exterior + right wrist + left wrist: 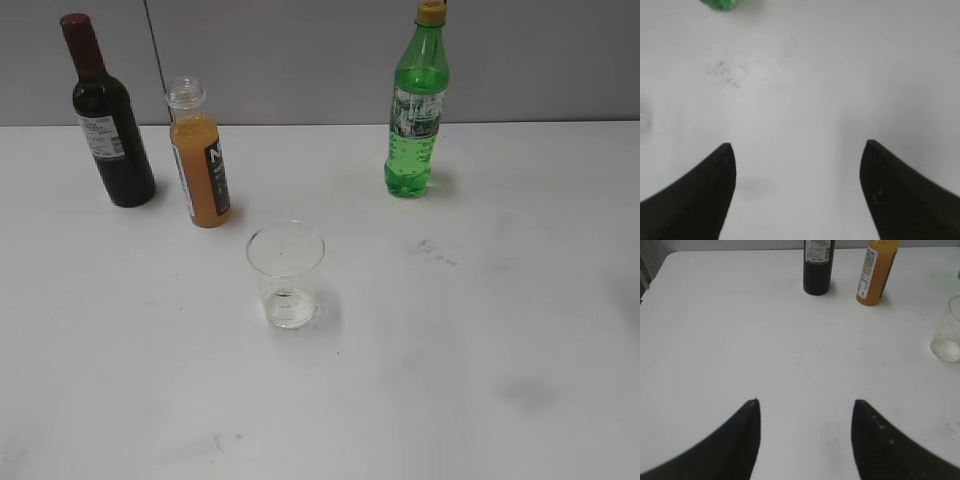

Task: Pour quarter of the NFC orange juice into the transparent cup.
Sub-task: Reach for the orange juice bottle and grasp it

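The NFC orange juice bottle [200,160] stands upright and uncapped at the back left of the white table, next to the dark wine bottle. It also shows in the left wrist view [876,272] at the top. The transparent cup [286,274] stands empty in front of it, near the table's middle; its edge shows at the right of the left wrist view [949,330]. My left gripper [805,402] is open and empty, well short of the bottles. My right gripper [797,145] is open and empty over bare table. Neither gripper shows in the exterior view.
A dark wine bottle [108,120] stands at the back left, also in the left wrist view [818,265]. A taller green soda bottle [415,110] stands at the back right; its base shows in the right wrist view [717,4]. Smudges mark the table [480,380].
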